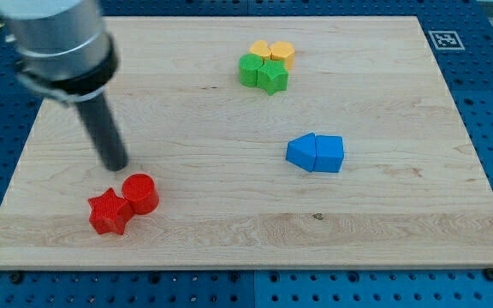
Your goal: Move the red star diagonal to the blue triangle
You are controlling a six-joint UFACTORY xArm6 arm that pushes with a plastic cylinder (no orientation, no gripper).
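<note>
The red star [109, 212] lies near the view's bottom left of the wooden board, touching a red cylinder [141, 192] on its upper right. The blue triangle [300, 151] lies right of centre, touching a blue block [329, 154] on its right. My tip [116, 165] rests on the board just above and left of the red cylinder, a short gap above the red star. The rod rises up and left to the arm's grey body at the view's top left.
Two yellow blocks [271, 51] and two green blocks [263, 74] are clustered near the view's top centre. A black-and-white marker tag [444, 39] sits off the board's top right corner. The board [229, 231] lies on a blue perforated table.
</note>
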